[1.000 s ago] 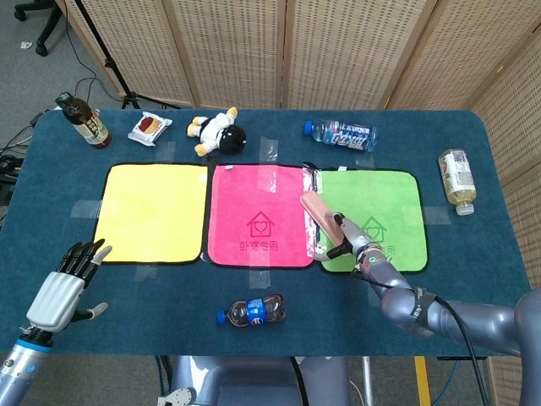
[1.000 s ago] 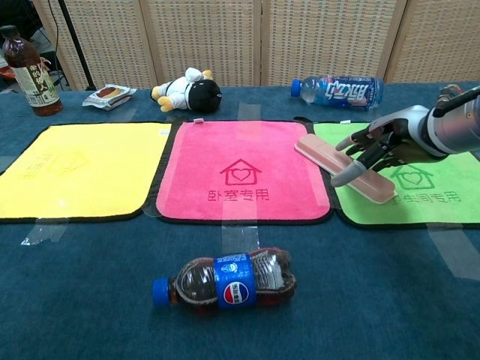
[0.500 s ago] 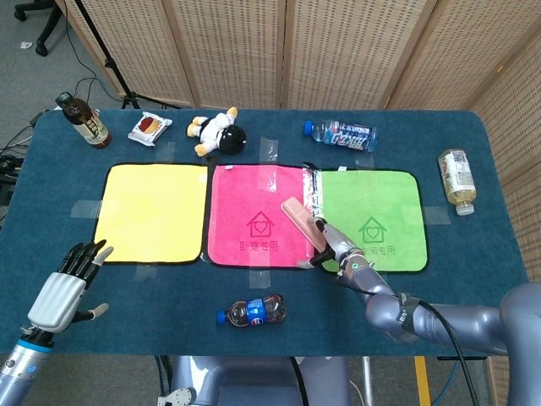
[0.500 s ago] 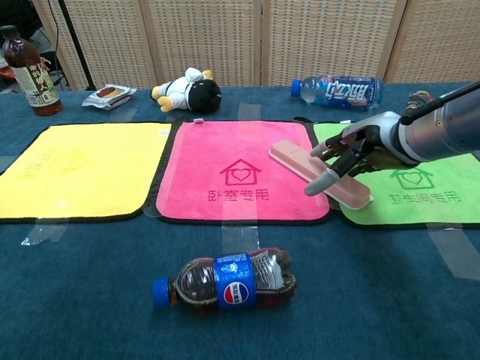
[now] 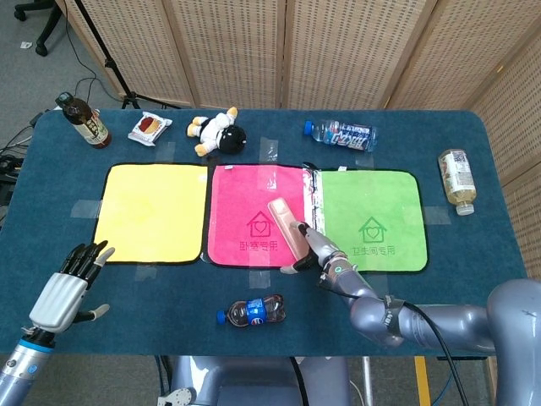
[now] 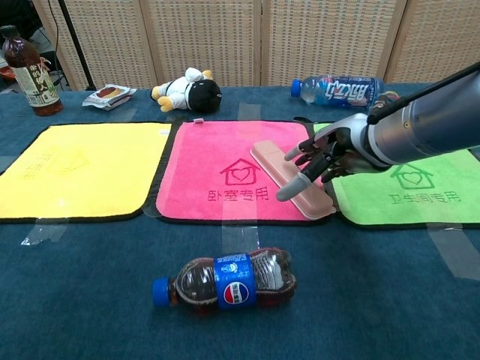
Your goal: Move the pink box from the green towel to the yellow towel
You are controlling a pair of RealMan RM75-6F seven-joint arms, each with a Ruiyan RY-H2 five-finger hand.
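1. Above the middle of a counter (image 5: 473, 254) covered in dark blue cloth, the right hand (image 6: 322, 157) pushes the pink box (image 6: 291, 178), a long flat case, by its near end, with fingers (image 6: 296, 184) draped over its top.
2. The pink box is on the right part of the pink towel (image 5: 254, 216), tilted, with its far end pointing away and to the left. It is off the green towel (image 5: 372, 216), which lies just to the right.
3. Three towels lie side by side in a row: the yellow towel (image 5: 152, 211) on the left, the pink towel in the middle, the green towel on the right. The yellow towel is bare.
4. The left hand (image 5: 63, 292) hovers at the near left corner of the counter, fingers spread apart, holding nothing. It shows only in the head view.
5. A cola bottle (image 6: 225, 281) lies on its side on the near part of the counter, in front of the pink towel.
6. Along the far edge sit a brown tea bottle (image 5: 84, 120), a snack packet (image 5: 150, 128), a black and white plush toy (image 5: 218, 133), and a water bottle (image 5: 342, 134) on its side.
7. A pale drink bottle (image 5: 456, 179) lies near the right edge.
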